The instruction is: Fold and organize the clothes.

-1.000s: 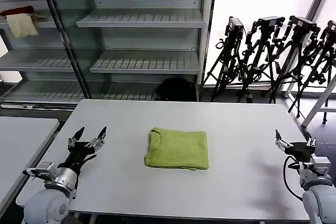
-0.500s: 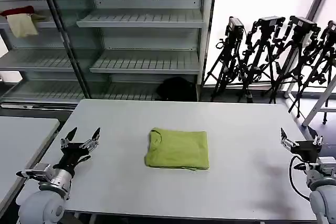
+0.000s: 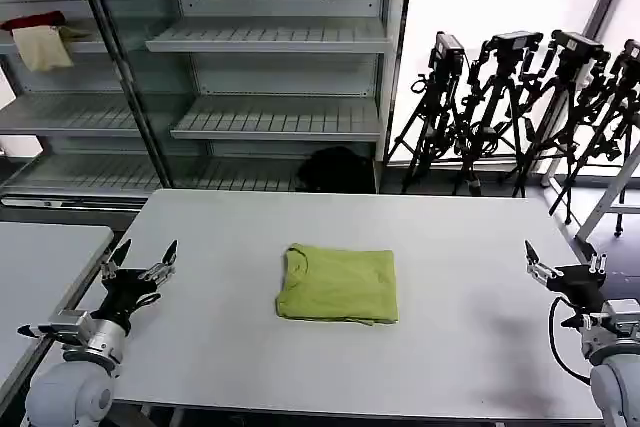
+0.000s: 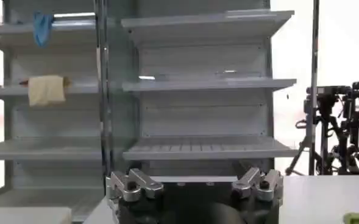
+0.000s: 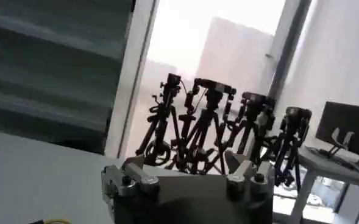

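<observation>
Lab/studio: metal shelving point(image 3: 270, 47), camera tripods point(image 3: 520, 107), work table point(image 3: 450, 247).

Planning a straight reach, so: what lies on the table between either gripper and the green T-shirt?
Nothing visible. Bare table separates the folded T-shirt from the open left gripper and open right gripper.

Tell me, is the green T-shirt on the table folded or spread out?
Folded. The T-shirt lies as a compact rectangle with layered edges on the table, no sleeves spread.

You see the grey worktop point(image 3: 450, 347), and the folded lime-green T-shirt point(image 3: 338, 284) lies flat near its middle.
</observation>
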Controlling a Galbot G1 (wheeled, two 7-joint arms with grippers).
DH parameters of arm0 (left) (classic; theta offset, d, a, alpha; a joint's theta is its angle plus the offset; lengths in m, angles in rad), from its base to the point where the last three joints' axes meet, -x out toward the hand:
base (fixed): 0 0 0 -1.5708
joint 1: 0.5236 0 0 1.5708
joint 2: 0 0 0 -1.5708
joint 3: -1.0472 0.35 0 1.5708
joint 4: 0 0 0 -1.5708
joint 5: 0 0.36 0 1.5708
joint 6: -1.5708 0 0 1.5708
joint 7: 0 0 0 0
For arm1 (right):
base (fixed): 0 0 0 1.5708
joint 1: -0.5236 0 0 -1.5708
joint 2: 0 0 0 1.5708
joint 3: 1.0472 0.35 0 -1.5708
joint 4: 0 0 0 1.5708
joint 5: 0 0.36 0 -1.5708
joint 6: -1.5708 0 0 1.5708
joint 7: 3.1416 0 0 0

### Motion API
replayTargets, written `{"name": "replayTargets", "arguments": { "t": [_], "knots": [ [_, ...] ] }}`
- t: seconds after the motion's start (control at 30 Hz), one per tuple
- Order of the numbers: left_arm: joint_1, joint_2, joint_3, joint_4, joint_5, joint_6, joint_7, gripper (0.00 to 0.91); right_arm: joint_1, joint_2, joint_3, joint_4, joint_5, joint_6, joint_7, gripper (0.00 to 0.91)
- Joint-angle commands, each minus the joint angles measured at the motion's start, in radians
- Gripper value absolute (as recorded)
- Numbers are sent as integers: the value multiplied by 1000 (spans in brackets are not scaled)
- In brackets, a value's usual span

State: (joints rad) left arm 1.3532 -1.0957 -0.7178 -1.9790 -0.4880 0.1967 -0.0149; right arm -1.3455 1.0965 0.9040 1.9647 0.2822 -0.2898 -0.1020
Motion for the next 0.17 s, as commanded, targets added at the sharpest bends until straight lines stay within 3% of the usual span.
{"name": "replayTargets", "arguments": {
  "t": [0.03,0.1,0.17],
  "knots": [
    [2,7,-10,5,15,-10,-4,907,4,12,-9,18,35,-18,19,907],
    [0,6,-11,5,14,-11,-5,907,10,19,-15,29,54,-60,30,907],
    [-2,3,-12,6,13,-11,-7,907,6,15,-42,45,49,-58,91,907]
  ]
}}
